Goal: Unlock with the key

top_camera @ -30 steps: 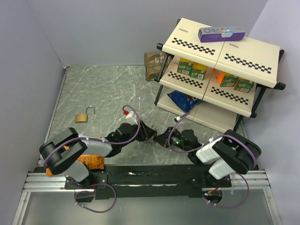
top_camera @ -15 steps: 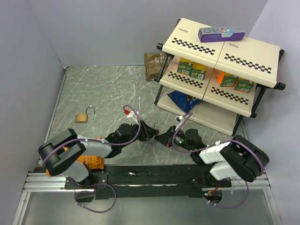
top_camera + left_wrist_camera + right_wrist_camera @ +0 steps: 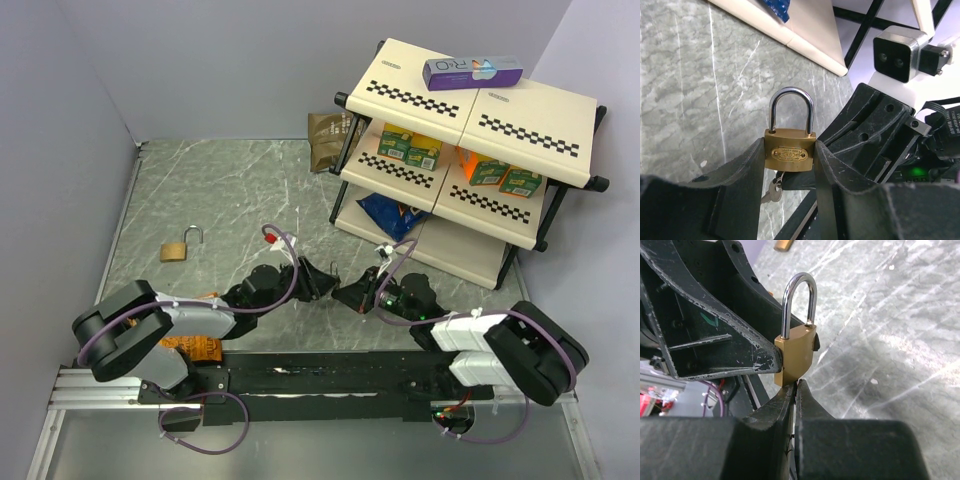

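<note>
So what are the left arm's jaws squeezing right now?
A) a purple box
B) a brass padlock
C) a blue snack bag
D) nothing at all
B: in the left wrist view the left jaws press on both sides of the brass padlock, holding it upright with its silver shackle on top.

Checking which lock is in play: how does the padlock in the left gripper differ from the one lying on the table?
The held padlock stands upright, clamped in the left gripper; the table padlock lies flat, untouched. The held padlock's shackle is seated shut; the table padlock's looks swung open. A key hangs under the held padlock, none shows by the table padlock. Both are brass with silver shackles.
</note>
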### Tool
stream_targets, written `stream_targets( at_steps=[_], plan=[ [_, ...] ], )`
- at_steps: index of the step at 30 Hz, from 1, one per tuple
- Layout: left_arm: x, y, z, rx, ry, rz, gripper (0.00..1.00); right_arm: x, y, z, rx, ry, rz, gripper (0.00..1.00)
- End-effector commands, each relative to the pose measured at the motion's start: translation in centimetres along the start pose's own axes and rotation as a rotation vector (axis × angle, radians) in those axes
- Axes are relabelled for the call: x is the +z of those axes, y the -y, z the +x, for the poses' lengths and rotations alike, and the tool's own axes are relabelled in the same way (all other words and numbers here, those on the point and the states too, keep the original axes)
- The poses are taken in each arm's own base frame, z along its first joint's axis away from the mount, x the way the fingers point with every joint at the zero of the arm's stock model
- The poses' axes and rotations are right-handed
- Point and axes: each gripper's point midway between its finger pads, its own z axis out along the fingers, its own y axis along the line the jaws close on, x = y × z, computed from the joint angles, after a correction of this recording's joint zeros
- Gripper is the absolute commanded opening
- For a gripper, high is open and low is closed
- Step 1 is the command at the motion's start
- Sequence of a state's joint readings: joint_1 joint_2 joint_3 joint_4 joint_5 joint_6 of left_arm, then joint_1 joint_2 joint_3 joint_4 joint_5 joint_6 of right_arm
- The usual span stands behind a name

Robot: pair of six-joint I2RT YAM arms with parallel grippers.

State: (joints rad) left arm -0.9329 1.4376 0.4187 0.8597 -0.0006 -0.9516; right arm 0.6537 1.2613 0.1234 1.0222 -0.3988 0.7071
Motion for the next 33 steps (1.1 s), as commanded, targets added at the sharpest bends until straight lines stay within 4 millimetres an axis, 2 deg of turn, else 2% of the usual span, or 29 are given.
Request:
stream_targets(
  at_steps=[1, 4, 5, 7, 8, 11, 14, 15, 18, 24, 27, 33],
  plan=[
    [-0.6, 4.1, 3.1, -0.038, -0.149, 0.090, 0.01, 0.9, -3.3, -4.8, -0.111, 0.133, -0.087, 0.00],
    [0.0, 1.9, 3.3, -0.081, -0.163, -0.068, 0.01, 1.0, -2.5, -4.2, -0.107, 0.107, -0.045, 0.00],
    [0.5, 2.1, 2.7, -0.086, -0.152, -0.086, 0.01, 1.0, -2.3, -4.0, -0.105, 0.101, -0.036, 0.01],
    [0.7, 0.5, 3.1, -0.097, -0.163, -0.182, 0.01, 1.2, -2.0, -3.5, -0.098, 0.086, -0.023, 0.06],
    [1.1, 0.6, 2.8, -0.097, -0.153, -0.189, 0.01, 1.2, -2.0, -3.3, -0.097, 0.081, -0.023, 0.08],
    [1.3, 0.0, 3.0, -0.101, -0.162, -0.227, 0.01, 1.4, -1.9, -2.8, -0.092, 0.069, -0.023, 0.17],
    [1.4, -0.5, 2.7, -0.086, -0.153, -0.262, 0.01, 1.2, -1.7, -2.7, -0.088, 0.069, -0.012, 0.31],
    [1.5, -0.8, 2.6, -0.077, -0.148, -0.272, 0.01, 1.1, -1.7, -2.6, -0.087, 0.068, -0.011, 0.40],
    [1.8, -1.4, 2.2, -0.064, -0.147, -0.295, 0.01, 0.8, -1.6, -2.6, -0.091, 0.069, -0.006, 0.49],
    [2.1, -2.3, 0.8, -0.052, -0.133, -0.299, 0.01, -0.3, -1.2, -1.9, -0.092, 0.065, 0.014, 0.54],
    [1.6, -2.9, 0.0, -0.035, -0.127, -0.291, 0.01, -1.2, -1.4, -1.6, -0.071, 0.076, 0.006, 0.58],
    [0.1, -3.9, -1.1, 0.044, -0.169, -0.230, 0.01, -2.3, -3.3, -3.1, -0.101, 0.111, -0.041, 0.68]
  ],
)
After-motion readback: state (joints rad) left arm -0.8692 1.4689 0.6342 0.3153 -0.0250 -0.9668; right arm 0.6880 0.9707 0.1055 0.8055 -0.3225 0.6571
